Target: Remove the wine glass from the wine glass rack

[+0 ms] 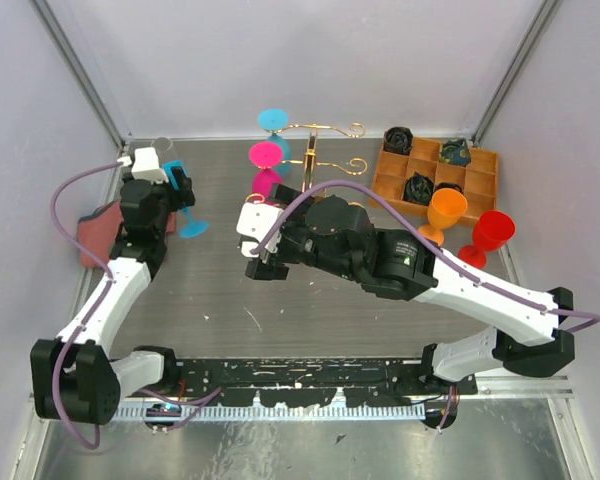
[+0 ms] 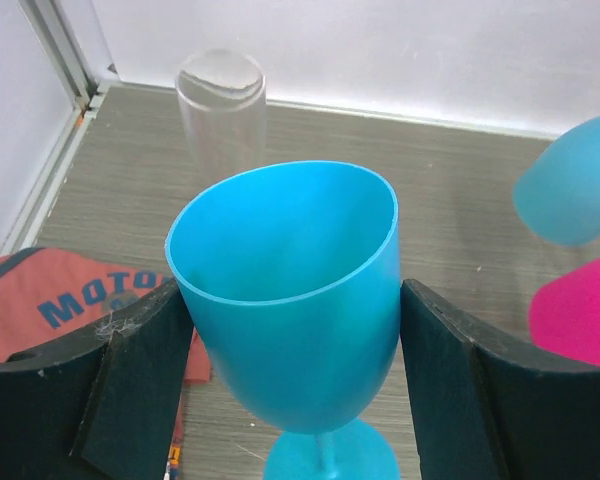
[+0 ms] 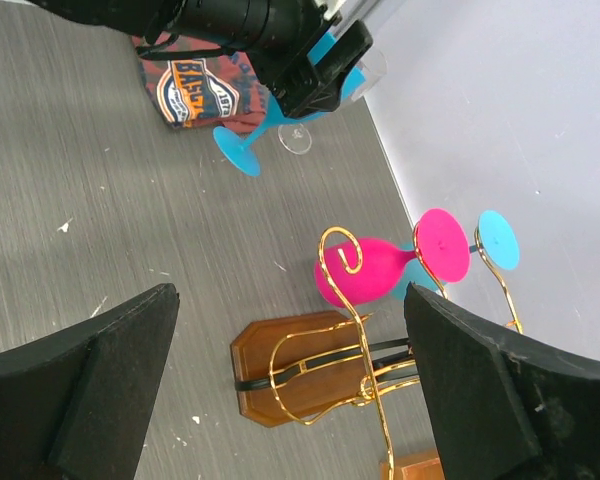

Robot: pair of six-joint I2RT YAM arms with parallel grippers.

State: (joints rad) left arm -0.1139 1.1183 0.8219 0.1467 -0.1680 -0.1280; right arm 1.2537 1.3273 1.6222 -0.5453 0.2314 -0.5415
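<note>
One blue wine glass, clamped at its bowl by the closed left claw, is already off the wine glass rack to its right; next, it probably needs standing on the table below, then releasing.

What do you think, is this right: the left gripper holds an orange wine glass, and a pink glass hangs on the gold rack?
No. The wine glass in the left gripper is blue, not orange; the left wrist view shows it. A pink glass does hang on the rack.
</note>
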